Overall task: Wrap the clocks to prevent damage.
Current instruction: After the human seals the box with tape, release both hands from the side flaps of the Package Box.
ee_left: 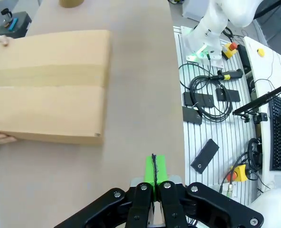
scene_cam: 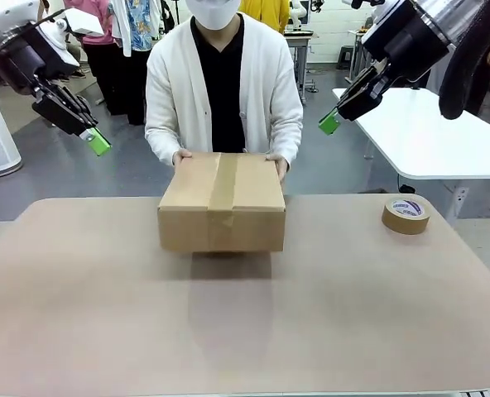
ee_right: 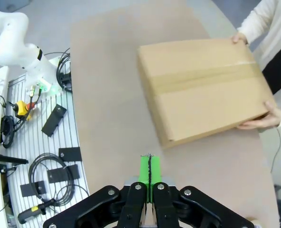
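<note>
From my seat I see a brown cardboard box sealed along its top with a strip of tan packing tape (scene_cam: pixel 222 203) held up just above the far middle of the pale brown bench (scene_cam: pixel 245 331). The person across from me, in a white cardigan, has the person's left hand (scene_cam: pixel 277 161) and the person's right hand (scene_cam: pixel 181 156) on the box's far corners. I cannot see into the box, so I cannot tell what it holds.

A roll of brown packing tape (scene_cam: pixel 405 214) lies flat on the bench, well apart from the box toward the right edge.

My left end effector (scene_cam: pixel 97 141) hangs in the air above the bench's far left corner, clenched with its green pads pressed together and nothing between them; the left wrist view shows the same, with the box (ee_left: pixel 48 85) ahead of the fingers. My right end effector (scene_cam: pixel 329 123) hangs high over the right side, also clenched on nothing, its pads meeting in the right wrist view (ee_right: pixel 149 172) with the box (ee_right: pixel 204 88) beyond them.
</note>
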You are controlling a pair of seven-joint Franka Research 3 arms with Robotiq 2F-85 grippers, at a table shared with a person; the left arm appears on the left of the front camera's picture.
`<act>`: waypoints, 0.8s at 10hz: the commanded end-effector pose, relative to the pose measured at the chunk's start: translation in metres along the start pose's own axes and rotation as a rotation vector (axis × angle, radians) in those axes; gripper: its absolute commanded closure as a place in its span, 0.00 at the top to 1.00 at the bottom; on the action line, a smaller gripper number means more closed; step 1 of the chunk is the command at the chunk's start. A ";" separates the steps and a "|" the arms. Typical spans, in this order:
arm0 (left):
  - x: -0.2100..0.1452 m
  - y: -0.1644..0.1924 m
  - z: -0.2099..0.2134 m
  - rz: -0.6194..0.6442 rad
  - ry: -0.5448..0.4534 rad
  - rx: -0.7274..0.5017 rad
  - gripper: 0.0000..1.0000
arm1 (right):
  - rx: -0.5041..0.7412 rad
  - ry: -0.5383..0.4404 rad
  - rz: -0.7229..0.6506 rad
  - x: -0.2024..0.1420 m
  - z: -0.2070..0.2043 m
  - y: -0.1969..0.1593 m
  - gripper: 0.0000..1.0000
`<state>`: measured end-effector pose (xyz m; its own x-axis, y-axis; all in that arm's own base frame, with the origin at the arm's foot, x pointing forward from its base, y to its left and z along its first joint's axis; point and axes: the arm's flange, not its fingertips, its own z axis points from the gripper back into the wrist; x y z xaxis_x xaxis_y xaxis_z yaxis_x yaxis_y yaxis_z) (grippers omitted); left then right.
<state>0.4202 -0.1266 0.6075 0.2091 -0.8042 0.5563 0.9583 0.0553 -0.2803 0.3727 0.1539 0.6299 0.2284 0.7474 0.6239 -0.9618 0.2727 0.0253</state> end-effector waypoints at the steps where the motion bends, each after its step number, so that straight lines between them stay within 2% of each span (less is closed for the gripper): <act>1: 0.001 -0.002 0.001 -0.016 0.002 0.002 0.00 | -0.007 0.006 -0.017 0.001 -0.004 0.000 0.01; 5: 0.000 0.000 0.000 0.000 0.000 0.000 0.00 | -0.007 0.006 -0.017 0.001 -0.004 0.000 0.01; 6: 0.000 -0.018 -0.002 -0.022 0.016 0.050 0.33 | 0.001 0.000 -0.001 0.000 0.000 0.000 0.46; 7: -0.001 -0.021 -0.002 -0.026 0.024 0.047 0.60 | -0.001 0.043 0.014 -0.001 -0.002 0.009 0.61; 8: 0.001 -0.022 0.000 -0.019 0.025 0.042 0.93 | 0.027 0.056 0.020 -0.002 -0.005 0.012 1.00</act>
<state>0.4056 -0.1270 0.6167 0.1902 -0.8080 0.5576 0.9662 0.0534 -0.2522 0.3682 0.1577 0.6291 0.2155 0.7631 0.6093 -0.9670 0.2535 0.0246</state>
